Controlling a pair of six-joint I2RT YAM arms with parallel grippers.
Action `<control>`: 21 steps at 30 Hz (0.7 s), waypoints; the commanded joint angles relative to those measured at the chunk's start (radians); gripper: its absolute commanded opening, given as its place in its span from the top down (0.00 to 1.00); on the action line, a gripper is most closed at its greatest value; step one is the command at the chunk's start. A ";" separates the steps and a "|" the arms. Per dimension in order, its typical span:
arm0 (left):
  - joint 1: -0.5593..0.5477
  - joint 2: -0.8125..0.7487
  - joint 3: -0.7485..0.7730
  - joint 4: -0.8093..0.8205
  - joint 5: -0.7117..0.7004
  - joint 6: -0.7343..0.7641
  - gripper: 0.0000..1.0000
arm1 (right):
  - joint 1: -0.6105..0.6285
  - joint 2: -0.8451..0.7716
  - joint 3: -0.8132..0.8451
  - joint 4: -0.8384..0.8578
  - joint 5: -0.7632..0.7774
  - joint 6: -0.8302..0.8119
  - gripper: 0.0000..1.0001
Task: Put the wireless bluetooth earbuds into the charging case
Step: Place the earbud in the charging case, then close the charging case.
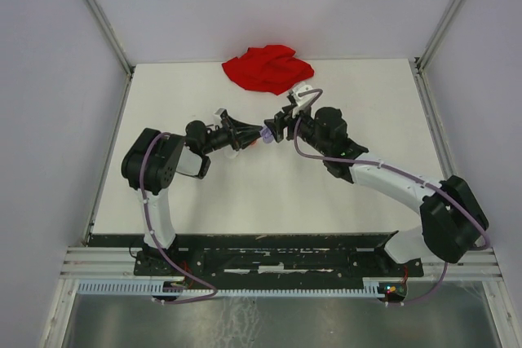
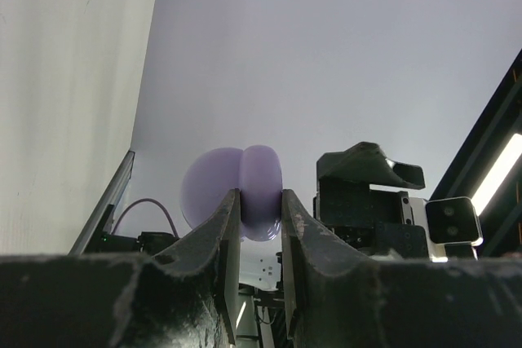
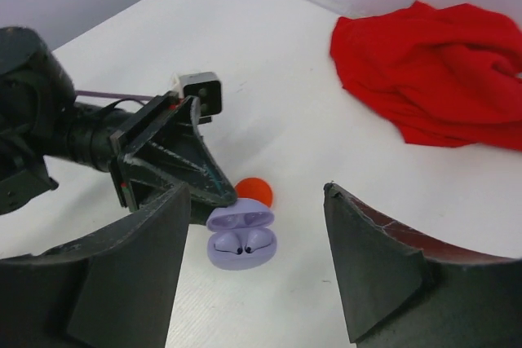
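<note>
The lavender charging case (image 3: 241, 238) is open, lid up, and two lavender earbuds (image 3: 236, 244) sit in its wells. My left gripper (image 3: 214, 197) is shut on the case and holds it well above the table; in the left wrist view the case (image 2: 261, 177) is pinched between my left gripper's (image 2: 259, 201) jaws. My right gripper (image 3: 254, 201) is open and empty, its fingers (image 3: 139, 275) spread wide on either side of the case, not touching it. In the top view the left gripper (image 1: 258, 134) and the right gripper (image 1: 281, 126) meet mid-table. No red or white earbuds are in view.
A small red round disc (image 3: 255, 191) lies on the white table (image 1: 204, 193) just left of the case. A crumpled red cloth (image 1: 267, 68) lies at the far edge and also shows in the right wrist view (image 3: 432, 71). Enclosure walls stand on the left, right and far sides.
</note>
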 commanded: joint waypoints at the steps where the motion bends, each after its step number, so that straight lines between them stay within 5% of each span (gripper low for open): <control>1: -0.004 -0.006 0.018 0.076 -0.064 -0.059 0.97 | 0.000 -0.064 0.094 -0.148 0.210 0.033 0.19; 6: -0.006 -0.049 0.004 0.010 -0.180 -0.063 0.97 | 0.001 -0.050 0.082 -0.273 0.367 0.015 0.01; 21: -0.061 -0.206 -0.032 -0.282 -0.448 -0.044 0.97 | 0.123 0.154 -0.084 0.106 0.594 -0.094 0.01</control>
